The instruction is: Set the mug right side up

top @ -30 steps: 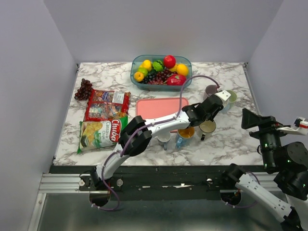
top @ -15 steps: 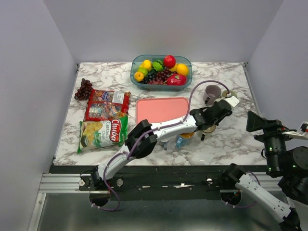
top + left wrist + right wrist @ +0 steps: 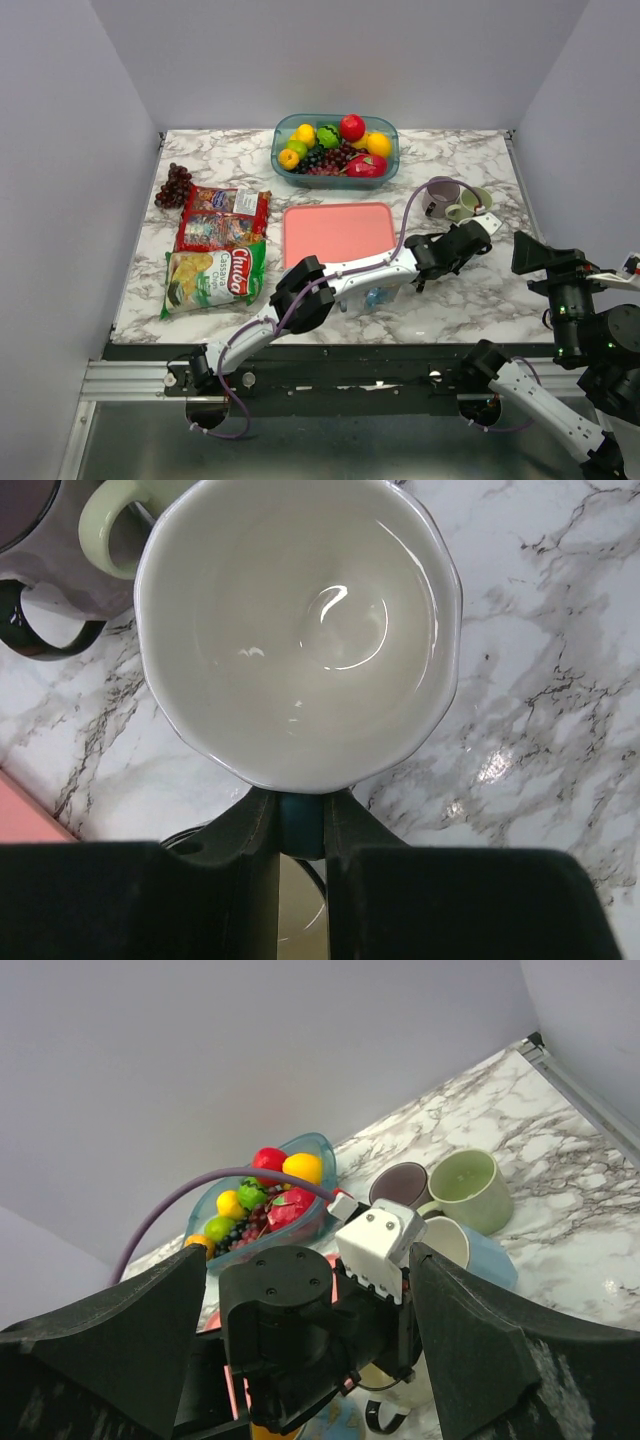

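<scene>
The mug (image 3: 300, 630) is light blue outside and white inside, with a teal handle (image 3: 300, 825). Its mouth fills the left wrist view, turned toward the camera. My left gripper (image 3: 300, 815) is shut on that handle. In the right wrist view the mug (image 3: 482, 1258) is tipped on its side beside a green mug (image 3: 470, 1188). From above, my left gripper (image 3: 472, 235) reaches far right and hides most of the mug. My right gripper (image 3: 310, 1360) is open and holds nothing, off the table's right side (image 3: 535, 255).
A purple mug (image 3: 440, 195) and the green mug (image 3: 468, 205) stand just beyond the left gripper. More mugs (image 3: 375, 295) sit under the left arm. A pink tray (image 3: 335, 230), fruit bowl (image 3: 335, 150), snack bags (image 3: 215, 260) and grapes (image 3: 173, 187) lie to the left.
My left arm has carried the mug to the right and toward the near edge, away from the mug cluster. The right arm shifted slightly at first, then held still.
</scene>
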Action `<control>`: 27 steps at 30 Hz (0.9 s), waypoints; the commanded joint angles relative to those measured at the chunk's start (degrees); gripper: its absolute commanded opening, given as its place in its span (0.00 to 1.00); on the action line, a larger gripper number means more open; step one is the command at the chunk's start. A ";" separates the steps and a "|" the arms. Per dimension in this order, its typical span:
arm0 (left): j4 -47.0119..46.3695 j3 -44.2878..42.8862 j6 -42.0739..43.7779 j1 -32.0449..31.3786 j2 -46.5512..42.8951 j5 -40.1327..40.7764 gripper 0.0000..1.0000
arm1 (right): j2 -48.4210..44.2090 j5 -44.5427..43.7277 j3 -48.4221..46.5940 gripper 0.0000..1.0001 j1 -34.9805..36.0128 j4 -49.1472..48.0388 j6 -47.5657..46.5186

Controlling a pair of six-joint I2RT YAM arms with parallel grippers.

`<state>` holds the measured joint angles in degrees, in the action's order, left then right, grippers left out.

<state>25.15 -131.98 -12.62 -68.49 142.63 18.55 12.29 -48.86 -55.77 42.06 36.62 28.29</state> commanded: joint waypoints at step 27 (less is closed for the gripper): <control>3.25 -3.37 -3.38 -0.24 1.78 2.20 0.15 | 1.15 -1.94 0.40 0.88 0.48 1.26 1.76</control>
<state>30.39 -133.34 -17.37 -68.40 143.39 19.55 13.32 -48.86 -55.77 42.06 36.64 28.99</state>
